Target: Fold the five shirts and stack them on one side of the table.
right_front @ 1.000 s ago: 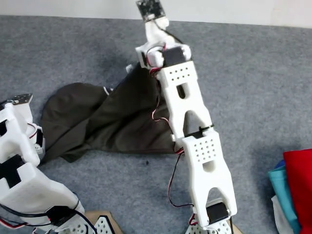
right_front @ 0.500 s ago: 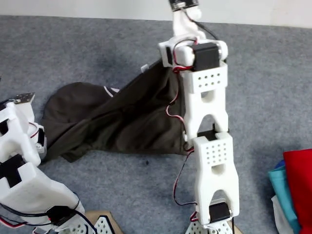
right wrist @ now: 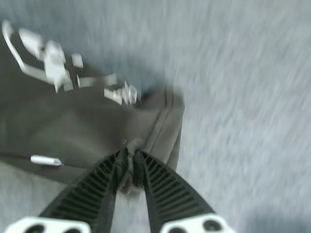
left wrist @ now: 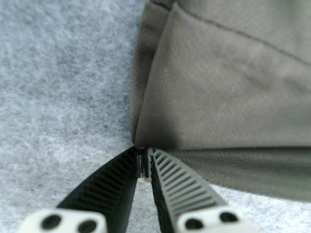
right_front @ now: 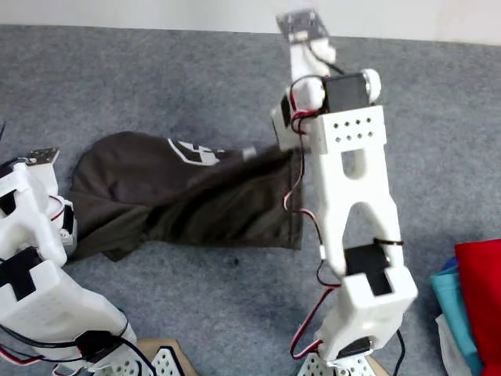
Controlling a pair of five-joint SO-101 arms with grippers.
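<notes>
- High view: a dark brown shirt [right_front: 156, 192] lies crumpled and half spread on the left-middle of the table [right_front: 117, 78], which is covered in grey felt. A white print [right_front: 194, 151] shows near the shirt's far edge. The right arm [right_front: 348, 180], white perforated plastic with red and black wires, stands over the shirt's right edge and hides that corner. The left arm [right_front: 31, 258] sits at the shirt's near left corner. A pile [right_front: 477, 290] of red, teal and white cloth lies at the table's right edge, well apart.
- Left wrist view: the left gripper [left wrist: 143, 151], with ribbed black jaws, is pinched tight on a folded corner of the finely woven shirt [left wrist: 233, 97].
- Right wrist view: blurred; the right gripper [right wrist: 129, 154] is clamped on the stitched hem of the shirt [right wrist: 73, 121], beside the print [right wrist: 53, 60].
</notes>
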